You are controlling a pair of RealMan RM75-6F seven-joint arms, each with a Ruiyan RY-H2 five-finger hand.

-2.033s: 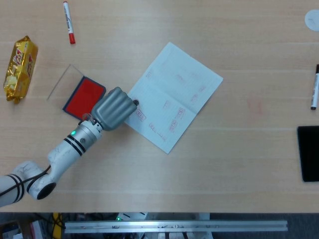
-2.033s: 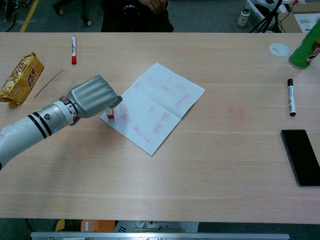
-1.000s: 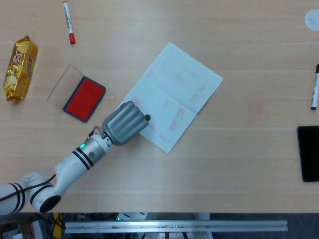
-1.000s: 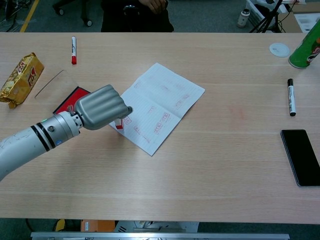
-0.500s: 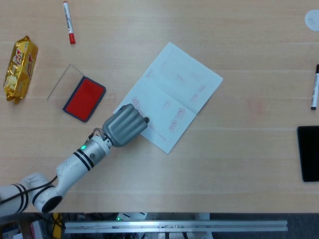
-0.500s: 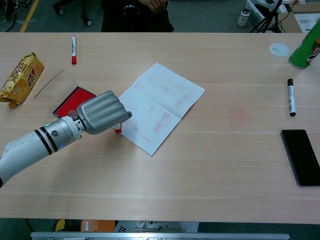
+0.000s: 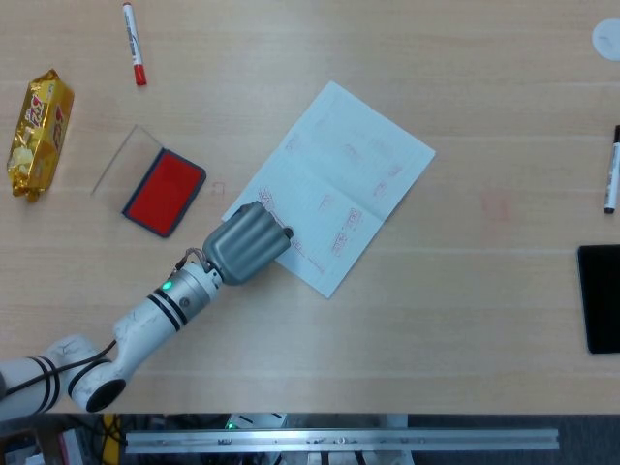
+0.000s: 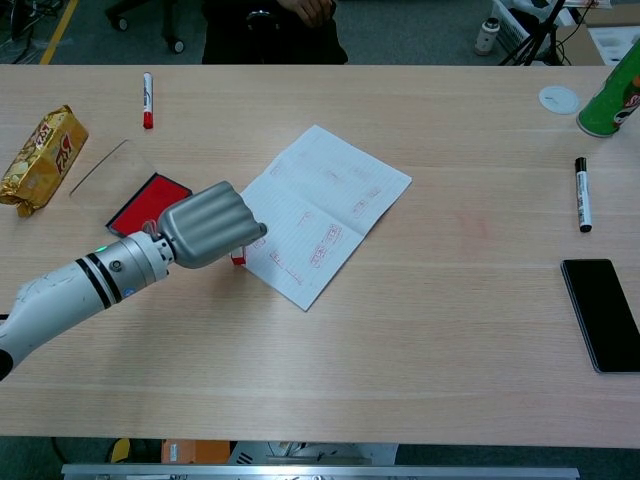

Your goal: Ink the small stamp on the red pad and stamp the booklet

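Snack packet, red marker, phone

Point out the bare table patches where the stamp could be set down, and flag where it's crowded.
Bare wood lies between the open white booklet and the black phone, and along the near edge in front of the booklet. It is crowded on the left: the red ink pad, its clear lid and the left hand sit close together.

Ink pad left of booklet; left hand between.
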